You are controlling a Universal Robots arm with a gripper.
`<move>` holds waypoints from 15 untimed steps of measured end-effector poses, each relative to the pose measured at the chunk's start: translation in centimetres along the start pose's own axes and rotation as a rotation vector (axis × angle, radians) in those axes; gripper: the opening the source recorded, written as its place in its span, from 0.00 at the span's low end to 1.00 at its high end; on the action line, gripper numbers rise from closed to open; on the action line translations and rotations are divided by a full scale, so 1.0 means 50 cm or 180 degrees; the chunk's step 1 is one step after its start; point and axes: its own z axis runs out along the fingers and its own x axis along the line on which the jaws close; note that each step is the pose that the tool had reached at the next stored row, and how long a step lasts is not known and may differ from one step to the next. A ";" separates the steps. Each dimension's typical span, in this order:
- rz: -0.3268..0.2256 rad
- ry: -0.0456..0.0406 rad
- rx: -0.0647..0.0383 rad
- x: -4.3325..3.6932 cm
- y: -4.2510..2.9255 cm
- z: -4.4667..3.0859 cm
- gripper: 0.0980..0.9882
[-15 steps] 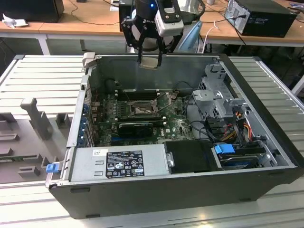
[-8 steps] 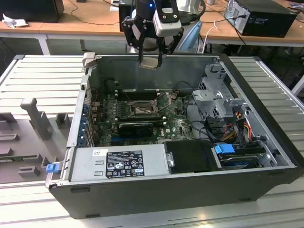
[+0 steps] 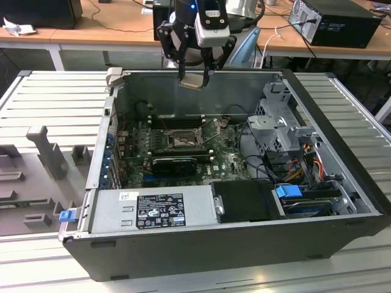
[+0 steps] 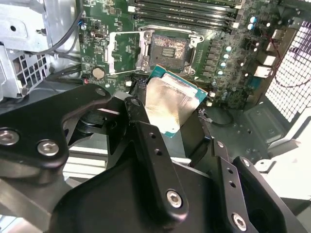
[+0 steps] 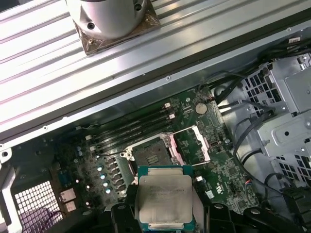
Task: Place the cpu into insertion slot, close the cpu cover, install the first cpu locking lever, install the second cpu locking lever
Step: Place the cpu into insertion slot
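The claw hangs above the open computer case, over the case wall farthest from the exterior camera. Its two black fingers are set wide, gripping opposite edges of the chip. The chip is clear of the board, lifted well above it, and tilted in the exterior view. In both wrist views its pale metal top faces the camera, with a green rim showing along its edges.

The socket sits on the green board at the middle of the case floor, just beside the long black memory slots. Its contact field lies bare. The cover is swung open and stands off one side of the socket, with the green board visible through its square cut-out.

The case rests on a ribbed metal surface.
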 end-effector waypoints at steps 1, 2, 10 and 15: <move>0.0046 -0.0004 -0.0001 0.000 0.000 0.000 0.48; 0.0069 -0.0006 -0.0001 0.000 0.000 0.000 0.48; 0.0302 -0.0027 -0.0006 0.000 0.000 0.000 0.48; 0.0471 -0.0043 -0.0007 0.000 0.000 0.000 0.48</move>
